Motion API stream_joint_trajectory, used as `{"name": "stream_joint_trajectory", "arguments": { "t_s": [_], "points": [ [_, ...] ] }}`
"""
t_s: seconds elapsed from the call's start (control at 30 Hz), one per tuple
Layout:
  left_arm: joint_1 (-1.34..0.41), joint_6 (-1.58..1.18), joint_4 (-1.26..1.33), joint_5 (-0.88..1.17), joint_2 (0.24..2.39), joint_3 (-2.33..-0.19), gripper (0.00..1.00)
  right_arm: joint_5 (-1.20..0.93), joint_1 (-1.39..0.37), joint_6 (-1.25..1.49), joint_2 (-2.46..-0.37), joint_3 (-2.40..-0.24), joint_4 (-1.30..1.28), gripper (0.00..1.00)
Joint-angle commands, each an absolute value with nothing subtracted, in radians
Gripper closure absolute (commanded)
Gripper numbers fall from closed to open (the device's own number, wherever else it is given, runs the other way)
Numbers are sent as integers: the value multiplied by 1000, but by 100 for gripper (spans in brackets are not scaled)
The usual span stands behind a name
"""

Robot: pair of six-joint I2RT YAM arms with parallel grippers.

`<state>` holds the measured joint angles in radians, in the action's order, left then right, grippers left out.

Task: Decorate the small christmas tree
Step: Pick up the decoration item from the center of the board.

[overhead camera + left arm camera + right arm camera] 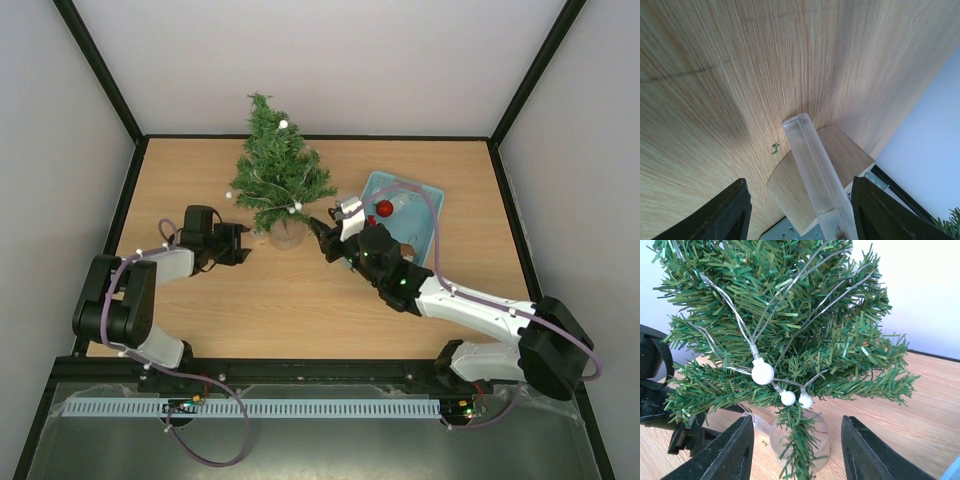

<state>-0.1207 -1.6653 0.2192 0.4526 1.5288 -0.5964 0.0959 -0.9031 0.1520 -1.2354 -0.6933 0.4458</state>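
Starting at the near edge of the counter (300, 320), both arms are seen reaching away from their bases. The left claw (242, 245) is held low over the wood, just left of the tree's base. Its fingers are spread wide and nothing is gripped. In its wrist view a frosted clear bar (812, 170) stands between the fingers, touching neither; what it is cannot be told. The right claw (797, 430) is likewise wide open and empty. It is aimed at the lower branches from the right side, close but not touching.

The small christmas tree (278, 175) is found upright at the middle rear of the counter, seated in a clear cup base (810, 440). A thin wire light string (735, 315) with white bulbs (762, 373) is already draped through the branches. Beyond the right claw, a light blue basket (410, 182) holding a red ball (384, 208) is noted, near the tree but apart from it.

Handling is judged as follows. The tree is likely light and easily tipped, and its bristly branches are soft and yielding. The wire is easily snagged, and the clear cup is smooth and possibly slippery. Steadying is best taken low, at the cup or the trunk just above it. Branch tips are not recommended as a hold.
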Motion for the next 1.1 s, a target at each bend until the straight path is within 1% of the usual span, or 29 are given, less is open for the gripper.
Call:
{"name": "stream_joint_trajectory", "arguments": {
  "t_s": [0.0,0.13,0.27,0.47,0.67,0.73,0.8,0.9,1.07],
  "points": [
    [-127,-1701,261,466,1562,-621,45,125,-901,173,-1177,-657,436,54],
    [-134,-1706,300,464,1590,-632,49,145,-900,165,-1148,-647,430,54],
    [-140,-1698,299,450,1597,-645,50,160,-901,156,-1129,-636,437,54],
    [-146,-1717,299,458,1610,-657,56,161,-900,148,-1134,-637,438,54],
    [-161,-1702,247,454,1601,-677,67,165,-900,142,-1137,-635,435,54],
    [-161,-1687,220,434,1587,-682,72,167,-900,137,-1137,-634,435,54],
    [-160,-1667,187,408,1569,-688,75,169,-901,135,-1136,-635,433,54],
    [-159,-1630,143,362,1529,-691,82,173,-901,132,-1132,-631,428,54],
    [-156,-1569,81,255,1435,-687,84,176,-901,130,-1117,-621,426,54]
  ]
}}
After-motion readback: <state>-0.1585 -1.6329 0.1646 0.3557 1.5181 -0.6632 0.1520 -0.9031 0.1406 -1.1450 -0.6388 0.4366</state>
